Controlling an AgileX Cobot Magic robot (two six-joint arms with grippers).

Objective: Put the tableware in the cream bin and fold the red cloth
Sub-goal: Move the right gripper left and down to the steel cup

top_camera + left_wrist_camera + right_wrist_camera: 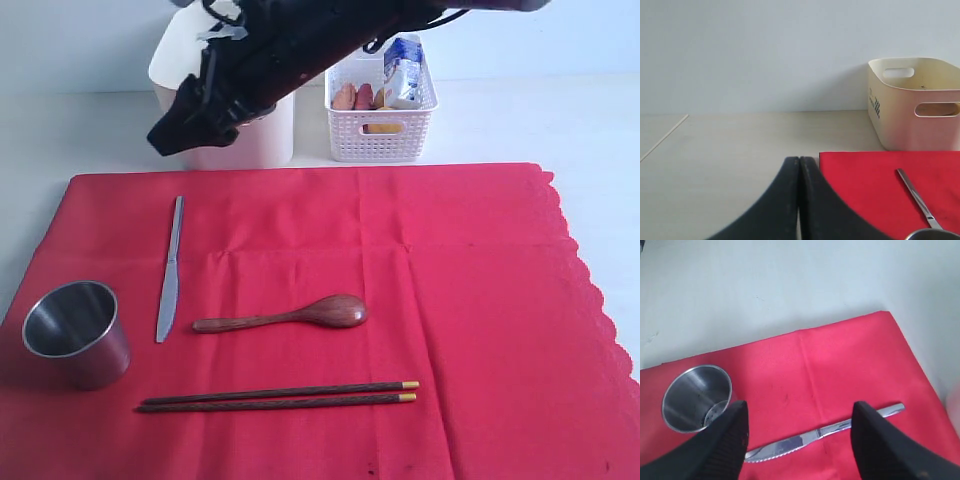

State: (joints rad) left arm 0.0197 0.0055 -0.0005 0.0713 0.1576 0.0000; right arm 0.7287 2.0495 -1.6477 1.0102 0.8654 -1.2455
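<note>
Exterior view, dial centred on the red cloth [400,300]: the cloth lies flat on the pale table [600,130], creased, with its scalloped edge along the 3 o'clock side. The steel cup [77,333] stands upright and empty at 8 o'clock, near the cloth's corner. The table knife [170,268] lies just beside the cup at 9 o'clock, apart from it, with the handle toward 12 and the serrated blade toward 6. The wooden spoon [285,316] lies near the centre, slightly toward 8 o'clock, with the bowl end toward 3 and the handle toward 9. The chopsticks [280,397] lie side by side at 7 o'clock, parallel to the spoon, with the gold tips at the 3 o'clock end. All four pieces rest on the cloth, and none touches another. The cream bin [265,135] stands off the cloth at 11 o'clock, touching or just beyond the far hem; its inside is hidden. The white basket [380,125] stands at 12 o'clock, just beside the bin, holding a milk carton [405,70] and other food. The right gripper [172,132] hangs in the air in front of the bin, with its arm reaching across from 1 o'clock. Its wrist view looks down on the cup and knife, with the fingers [730,440] spread wide and nothing between them. The left gripper [799,167] is out of the exterior view. Its wrist view shows both fingers pressed together with nothing held, well above bare table beside the cloth's corner, facing the bin.
</note>
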